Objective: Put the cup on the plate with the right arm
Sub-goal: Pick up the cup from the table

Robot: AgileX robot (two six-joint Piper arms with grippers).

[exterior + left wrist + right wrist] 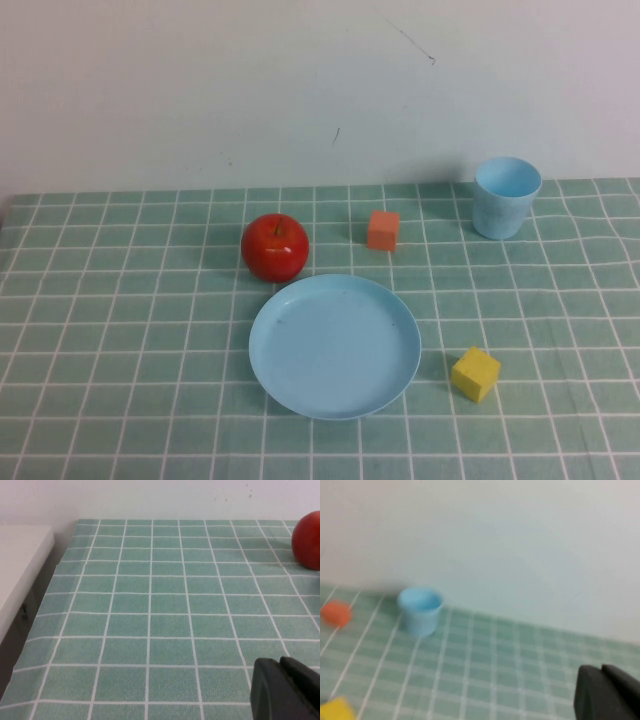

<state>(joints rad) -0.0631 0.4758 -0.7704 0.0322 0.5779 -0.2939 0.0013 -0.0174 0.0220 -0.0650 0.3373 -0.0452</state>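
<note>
Standing upright at the table's far right, well apart from the plate (334, 346), the cup (506, 197) is seen ahead of the right claw (610, 692), whose fingers look pressed together, like the parked left claw (287, 687).

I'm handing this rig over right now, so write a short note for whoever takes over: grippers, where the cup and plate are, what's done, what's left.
Left gripper: parked low over bare cloth, holding nothing.
Right gripper: short of the cup, holding nothing.
Cup: upright at the far right of the table, untouched.
Plate: centre front, nothing on it.
Done: nothing yet.
Left: right arm grasps the cup and sets it on the plate.
</note>
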